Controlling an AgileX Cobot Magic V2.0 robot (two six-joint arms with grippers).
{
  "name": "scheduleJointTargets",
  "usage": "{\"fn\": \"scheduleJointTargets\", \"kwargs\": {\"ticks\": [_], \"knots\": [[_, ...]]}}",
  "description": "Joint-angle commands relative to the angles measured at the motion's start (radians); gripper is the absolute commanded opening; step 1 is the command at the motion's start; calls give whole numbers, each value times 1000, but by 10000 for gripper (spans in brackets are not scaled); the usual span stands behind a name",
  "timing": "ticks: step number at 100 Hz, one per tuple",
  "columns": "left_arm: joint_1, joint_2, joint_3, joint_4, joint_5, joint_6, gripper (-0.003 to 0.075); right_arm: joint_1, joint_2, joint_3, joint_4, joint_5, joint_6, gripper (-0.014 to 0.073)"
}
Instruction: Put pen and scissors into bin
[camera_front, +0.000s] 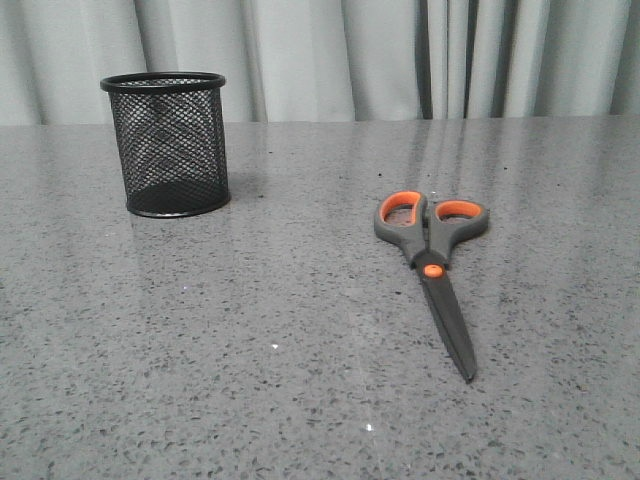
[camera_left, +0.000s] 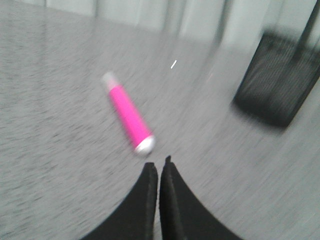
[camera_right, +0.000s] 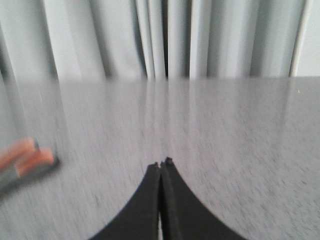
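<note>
A grey speckled tabletop (camera_front: 250, 380) fills the front view, polished enough to carry pale streaks of reflected light. A few tiny white flecks (camera_front: 369, 427) lie on it toward the near edge. Behind its far edge hangs a pale grey-white curtain (camera_front: 330, 55) in vertical folds, with darker shadow in the pleats on the right side.

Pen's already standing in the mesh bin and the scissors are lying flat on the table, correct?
Not quite. The pen isn't in the bin; the left wrist view shows it lying on the table, apart from the bin, which looks empty in the front view. The scissors do lie flat.
</note>
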Motion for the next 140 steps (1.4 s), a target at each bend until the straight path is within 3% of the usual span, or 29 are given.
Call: {"fn": "scheduleJointTargets", "kwargs": {"ticks": [1,17,23,36,42,50,63,68,76,86,108,140], "knots": [[2,-33,44,-277,-195,-8,-19,-6,-20,15,220,-156,2,-69],[2,-33,42,-398,-296,-8,-19,-6,-20,13,515,-170,2,-69],[2,-33,42,-461,-323,-8,-19,-6,-20,13,566,-191,2,-69],[2,-33,38,-742,-325,-10,-19,-6,-20,8,657,-196,2,-69],[2,-33,34,-756,-309,-10,-15,-6,-20,-19,650,-158,2,-68],[1,-33,5,-712,-256,-3,52,-6,-16,-75,580,-91,-2,-40],[1,2,-104,-599,-151,20,323,-6,40,-217,416,63,-15,111],[1,41,-154,-554,-110,20,378,-6,85,-269,379,124,-17,175],[1,137,-248,-468,-18,20,363,-6,183,-346,348,213,-17,246],[1,282,-399,-316,113,21,304,-6,301,-429,346,282,-17,255],[1,636,-711,-34,370,21,274,-6,416,-512,346,255,-17,255],[4,1045,-1028,100,605,-6,274,-4,416,-512,346,248,-17,255]]}}
